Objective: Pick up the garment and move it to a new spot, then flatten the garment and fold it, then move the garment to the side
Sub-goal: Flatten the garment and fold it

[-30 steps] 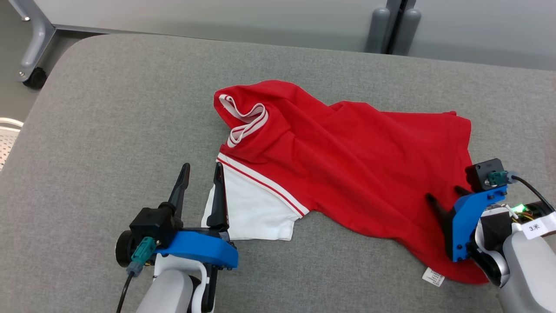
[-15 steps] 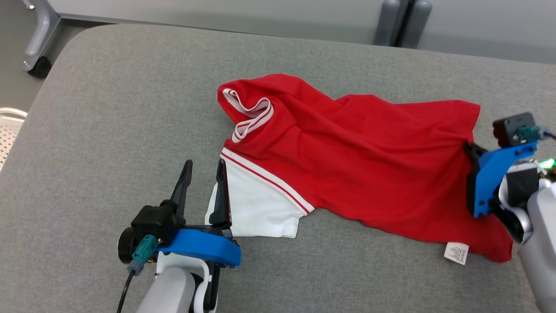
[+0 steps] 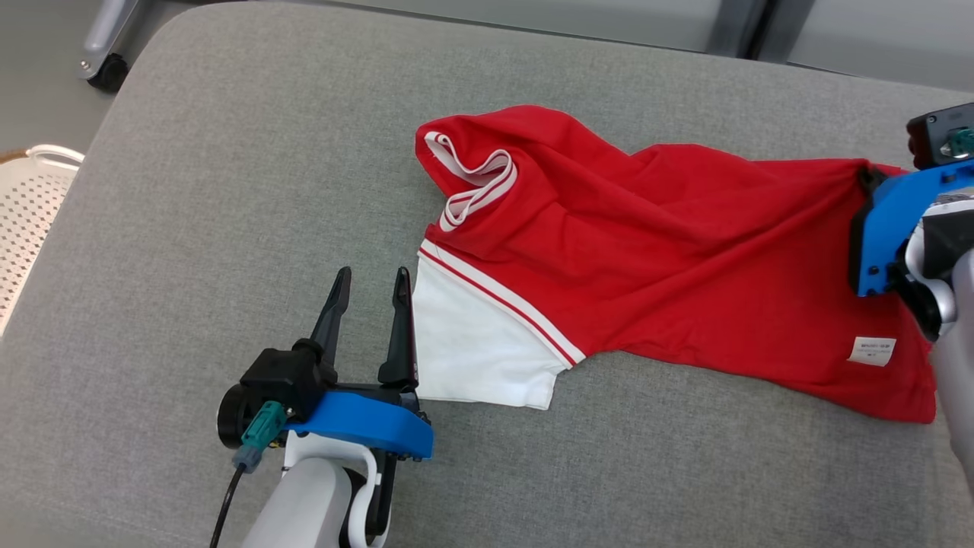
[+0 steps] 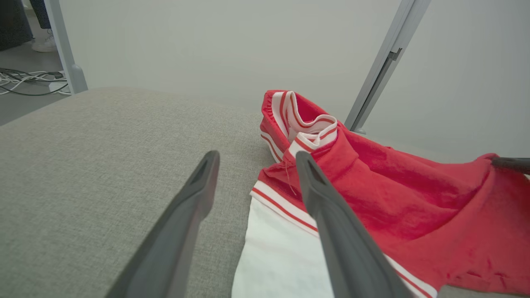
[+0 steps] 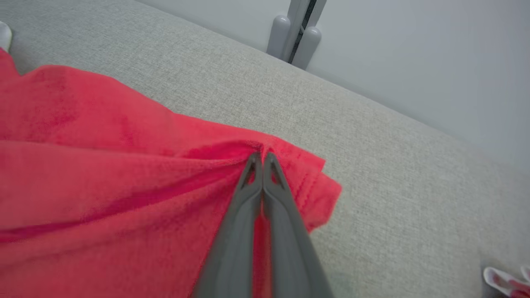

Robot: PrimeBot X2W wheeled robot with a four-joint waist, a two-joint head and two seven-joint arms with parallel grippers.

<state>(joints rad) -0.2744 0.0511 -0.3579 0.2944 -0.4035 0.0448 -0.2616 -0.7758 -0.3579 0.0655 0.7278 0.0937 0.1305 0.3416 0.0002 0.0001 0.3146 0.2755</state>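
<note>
The garment point(image 3: 670, 259) is a red shirt with a striped white collar and a white sleeve point(image 3: 479, 350), lying rumpled on the grey cushion point(image 3: 228, 190). My right gripper point(image 3: 865, 175) is shut on its red hem at the far right; in the right wrist view the closed fingertips point(image 5: 260, 156) pinch a fold of the garment point(image 5: 103, 165), which pulls taut toward them. My left gripper point(image 3: 373, 274) stands open beside the sleeve's left edge. In the left wrist view its fingers point(image 4: 256, 157) hold nothing, and the right finger overlaps the edge of the garment point(image 4: 393, 198).
A white perforated basket point(image 3: 30, 205) sits off the cushion's left edge, and a caster wheel point(image 3: 106, 72) stands at the top left. Grey posts point(image 5: 296, 29) rise behind the cushion. Cables point(image 4: 29, 80) lie on the floor. Bare cushion stretches left and in front.
My right gripper has shut on the hem and carried it away from me, drawing the garment's right side taut. The camera has shifted. The left gripper stays by the sleeve.
</note>
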